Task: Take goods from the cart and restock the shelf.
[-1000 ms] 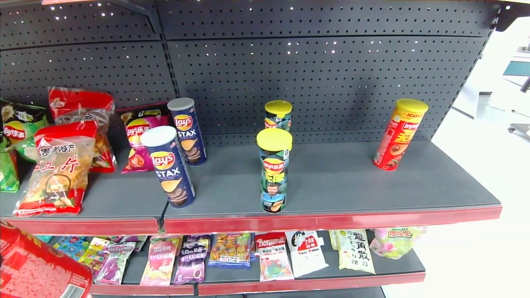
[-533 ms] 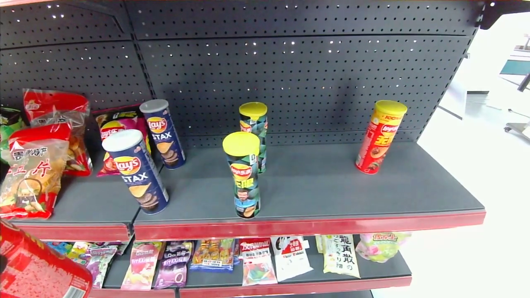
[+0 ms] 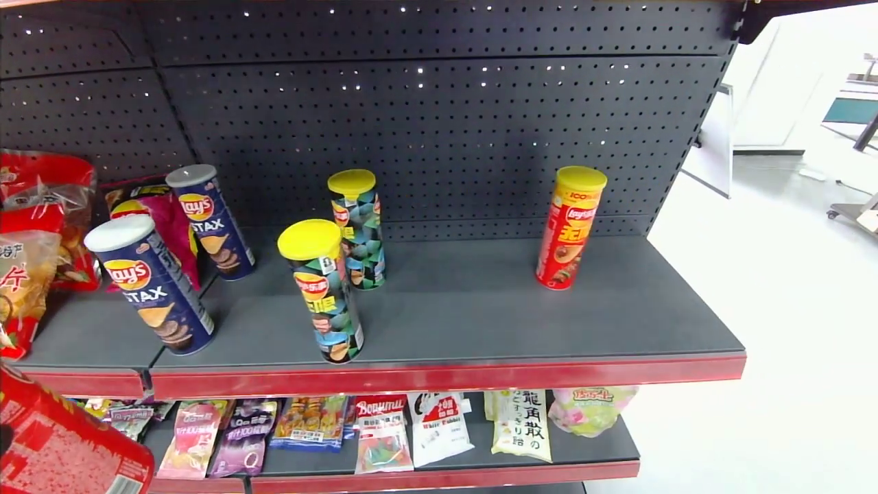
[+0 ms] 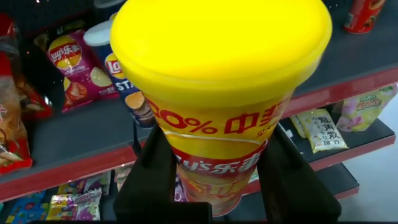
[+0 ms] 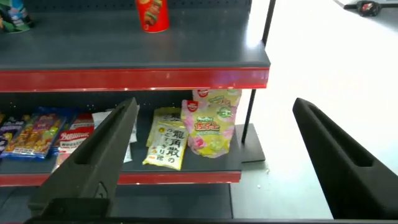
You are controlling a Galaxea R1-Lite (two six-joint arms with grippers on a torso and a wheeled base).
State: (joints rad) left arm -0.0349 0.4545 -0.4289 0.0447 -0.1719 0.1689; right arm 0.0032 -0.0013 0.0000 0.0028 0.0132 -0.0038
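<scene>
Head view: the upper shelf [image 3: 480, 309] ends in a red front edge [image 3: 446, 376] and a perforated back panel [image 3: 439, 137], and its right end stops short of open floor. The widest bare stretch lies between the two patterned cans [image 3: 322, 288] and the lone red can [image 3: 569, 226], with more bare board from that can to the shelf's right end. Two blue cans [image 3: 154, 285] stand to the left, the front one near the edge, and snack bags [image 3: 34, 233] crowd the far left. The lower shelf [image 3: 590, 446] holds a row of flat packets [image 3: 381, 432]. The held can [image 3: 62, 446] shows at the lower left corner, in front of and below the red edge.

Left wrist view: the left gripper [image 4: 224, 180] has its black fingers [image 4: 152, 180] pressed against both sides of the held can, whose yellow lid points toward the camera; the shelf lies beyond it.

Right wrist view: the right gripper [image 5: 217, 155] is spread wide with nothing between its fingers [image 5: 93, 168]. It sits low, facing the lower shelf's right end.
</scene>
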